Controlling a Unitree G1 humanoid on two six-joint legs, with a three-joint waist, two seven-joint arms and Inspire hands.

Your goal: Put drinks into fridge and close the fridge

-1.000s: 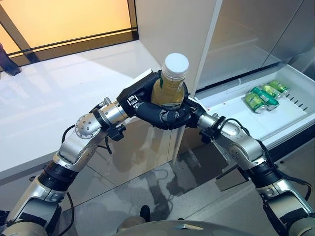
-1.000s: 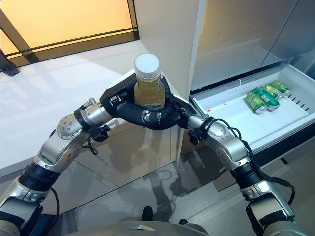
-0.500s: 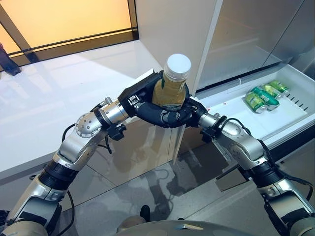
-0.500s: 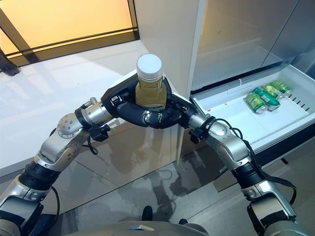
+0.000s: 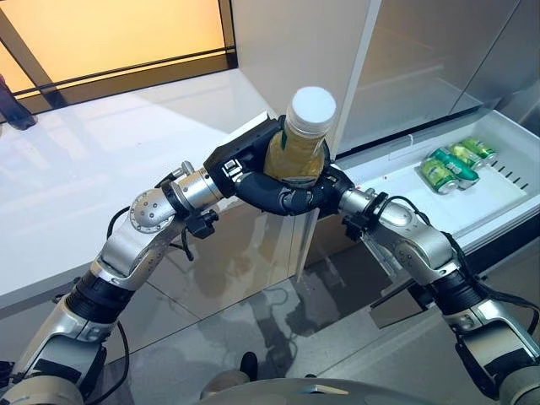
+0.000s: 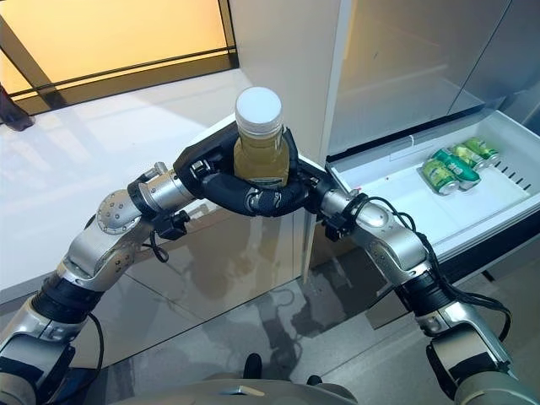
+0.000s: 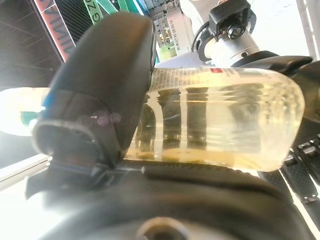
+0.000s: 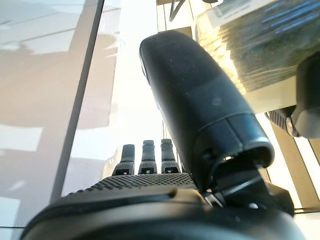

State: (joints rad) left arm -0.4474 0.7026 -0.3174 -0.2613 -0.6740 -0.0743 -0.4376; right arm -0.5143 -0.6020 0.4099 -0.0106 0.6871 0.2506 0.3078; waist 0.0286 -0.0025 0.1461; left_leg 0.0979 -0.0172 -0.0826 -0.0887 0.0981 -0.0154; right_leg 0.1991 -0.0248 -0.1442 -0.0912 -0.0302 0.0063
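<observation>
You hold the bottle (image 5: 297,143) upright in one hand: left hand (image 5: 245,164) curls round it, right hand (image 6: 287,190) is open beside it. It hangs off the counter (image 5: 101,177) corner, short of the open drawer (image 5: 396,190) with cans (image 5: 451,164). Release the left hand badly and it drops or tips.

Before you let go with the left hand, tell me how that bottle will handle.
The bottle looks full of liquid, so probably heavy for its size. It is tall and narrow, so likely to tip. Only the left hand wraps it; its smooth wall may slip in that hand.
</observation>
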